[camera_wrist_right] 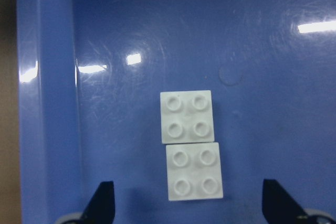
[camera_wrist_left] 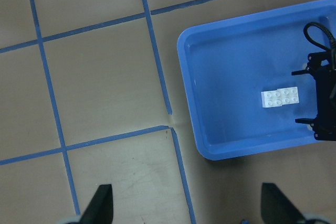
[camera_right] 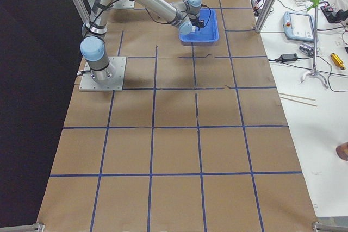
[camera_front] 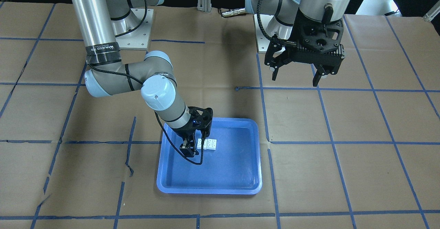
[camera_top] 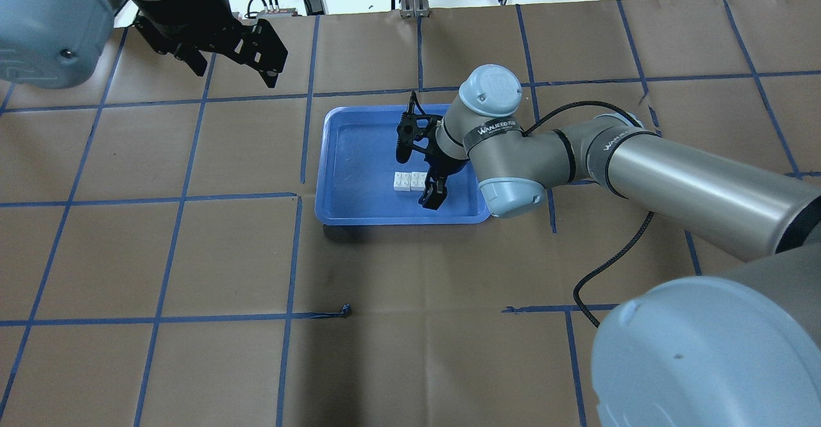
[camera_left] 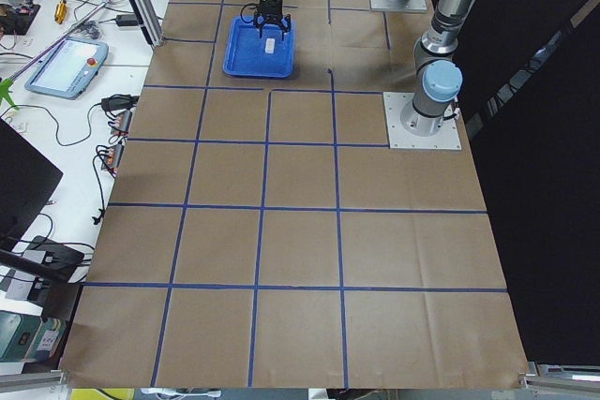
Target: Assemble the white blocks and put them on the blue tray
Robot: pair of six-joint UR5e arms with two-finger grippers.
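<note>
The two white blocks (camera_front: pixel 207 143) lie side by side, touching, studs up, on the floor of the blue tray (camera_front: pixel 206 189). They also show in the overhead view (camera_top: pixel 409 181), the left wrist view (camera_wrist_left: pixel 282 97) and the right wrist view (camera_wrist_right: pixel 188 116). My right gripper (camera_front: pixel 197 139) is open and empty, low over the tray, its fingers either side of the blocks and not touching them; it also shows in the overhead view (camera_top: pixel 417 174) and in its own wrist view (camera_wrist_right: pixel 190 205). My left gripper (camera_front: pixel 295 79) is open and empty, high above the table and away from the tray; it also shows in the overhead view (camera_top: pixel 234 74).
The table is covered in brown paper with a blue tape grid. The arm bases (camera_front: pixel 134 29) stand at the robot's edge. A black cable (camera_top: pixel 609 260) hangs from my right arm. A side bench with a tablet (camera_left: pixel 70 63) lies past the tray.
</note>
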